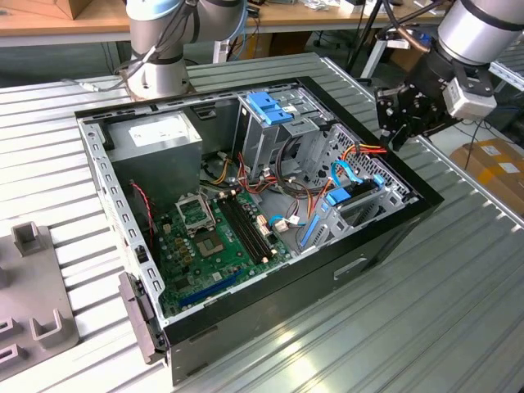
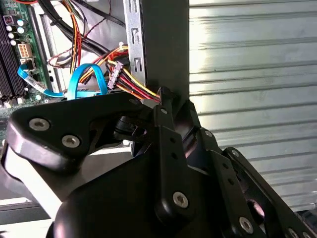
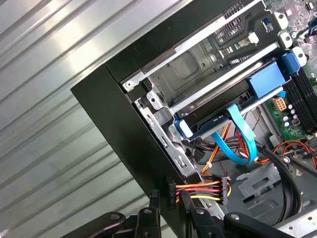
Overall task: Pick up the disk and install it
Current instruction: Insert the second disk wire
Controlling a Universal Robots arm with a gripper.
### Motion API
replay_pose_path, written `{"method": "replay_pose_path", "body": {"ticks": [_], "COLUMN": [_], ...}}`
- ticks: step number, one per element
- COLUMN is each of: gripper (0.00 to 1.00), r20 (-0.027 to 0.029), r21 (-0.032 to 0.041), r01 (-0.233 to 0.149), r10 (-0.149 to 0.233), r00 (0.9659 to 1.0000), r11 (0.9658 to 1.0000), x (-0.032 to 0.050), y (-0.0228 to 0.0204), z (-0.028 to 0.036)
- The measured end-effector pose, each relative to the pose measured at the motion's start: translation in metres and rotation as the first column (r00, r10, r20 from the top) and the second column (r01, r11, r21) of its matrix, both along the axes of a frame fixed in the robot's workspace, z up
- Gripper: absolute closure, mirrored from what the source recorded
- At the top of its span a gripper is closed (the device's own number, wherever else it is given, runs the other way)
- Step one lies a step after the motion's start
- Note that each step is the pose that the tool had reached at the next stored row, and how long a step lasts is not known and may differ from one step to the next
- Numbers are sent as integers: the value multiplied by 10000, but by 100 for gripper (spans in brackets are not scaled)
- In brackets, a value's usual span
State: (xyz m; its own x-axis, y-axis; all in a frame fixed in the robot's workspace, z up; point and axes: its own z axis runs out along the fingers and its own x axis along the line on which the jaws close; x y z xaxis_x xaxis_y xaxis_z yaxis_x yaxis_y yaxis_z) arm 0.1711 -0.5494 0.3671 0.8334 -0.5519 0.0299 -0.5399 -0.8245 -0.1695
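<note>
Seemingly seated in the case's (image 1: pixel 385 237) drive cage, the disk (image 3: pixel 218 121) shows partly—jaws' state unclear, linkage blocking them.

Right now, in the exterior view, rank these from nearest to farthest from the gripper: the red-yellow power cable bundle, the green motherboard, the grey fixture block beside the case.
1. Power cable bundle: just inside the case wall by the gripper.
2. Motherboard: case floor, mid-frame.
3. Grey fixture block: outside the case, at the exterior view's far left.
</note>
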Motion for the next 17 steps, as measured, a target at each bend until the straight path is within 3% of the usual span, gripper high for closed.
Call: {"method": "replay_pose_path", "body": {"ticks": [1, 2, 3, 7, 9, 17], "gripper": [71, 71, 71, 71, 71, 71], "r20": [21, 28, 29, 45, 48, 48], "r21": [-86, -258, -316, -393, -519, -540], "r01": [-2, -3, -3, -2, -3, -2], "r10": [2, 4, 4, 4, 6, 5], "r00": [10000, 10000, 10000, 10000, 10000, 10000], "r11": [10000, 9997, 9995, 9992, 9987, 9985], "x": [-23, -30, -30, -40, -42, -45], "y": [-1, -1, -1, -1, -1, -1], "z": [0, 0, 0, -3, -4, -6]}}
